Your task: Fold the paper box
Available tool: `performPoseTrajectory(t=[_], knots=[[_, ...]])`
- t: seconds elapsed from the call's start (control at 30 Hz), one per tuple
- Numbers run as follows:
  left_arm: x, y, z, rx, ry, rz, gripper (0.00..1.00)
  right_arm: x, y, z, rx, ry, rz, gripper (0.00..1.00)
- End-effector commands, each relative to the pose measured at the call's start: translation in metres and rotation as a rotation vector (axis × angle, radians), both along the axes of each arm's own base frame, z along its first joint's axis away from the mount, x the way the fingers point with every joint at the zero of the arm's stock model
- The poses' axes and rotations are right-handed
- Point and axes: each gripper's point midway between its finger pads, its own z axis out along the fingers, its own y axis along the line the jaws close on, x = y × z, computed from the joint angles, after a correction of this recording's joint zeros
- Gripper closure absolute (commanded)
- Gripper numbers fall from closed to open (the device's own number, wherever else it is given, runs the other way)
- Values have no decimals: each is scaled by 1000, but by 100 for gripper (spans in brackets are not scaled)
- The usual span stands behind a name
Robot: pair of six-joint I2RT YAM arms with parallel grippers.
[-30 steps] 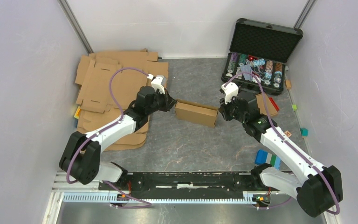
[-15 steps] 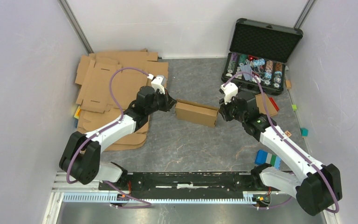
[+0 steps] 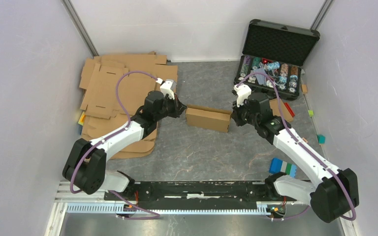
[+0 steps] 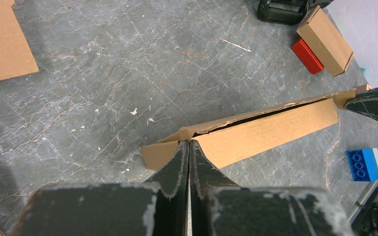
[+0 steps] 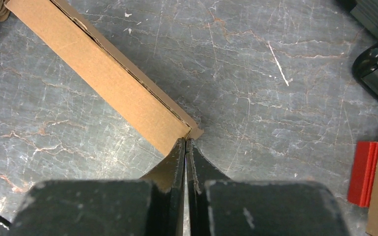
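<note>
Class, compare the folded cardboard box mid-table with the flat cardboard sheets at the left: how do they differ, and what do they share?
The box is folded up with standing walls; the sheets lie flat, unfolded. The box stands alone; the sheets are stacked overlapping. The left gripper and right gripper pinch the box's ends; nothing grips the sheets. Both are plain brown cardboard.

High fixed overview, two close downward wrist views, all sharing the paper box (image 3: 207,119)
</note>
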Motion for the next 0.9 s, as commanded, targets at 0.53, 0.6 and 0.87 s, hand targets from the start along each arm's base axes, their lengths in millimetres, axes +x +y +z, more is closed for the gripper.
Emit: performPoseTrajectory(t=[0.53,0.6,0.87], knots=[[-6,-19,18,13,-60,-65,98,9,26,21,210,109,-92,99],[-6,-19,18,15,-61,-66,98,9,27,21,225,125,-107,99],[-9,-20,19,27,-67,-70,98,10,30,29,267,159,-145,100]])
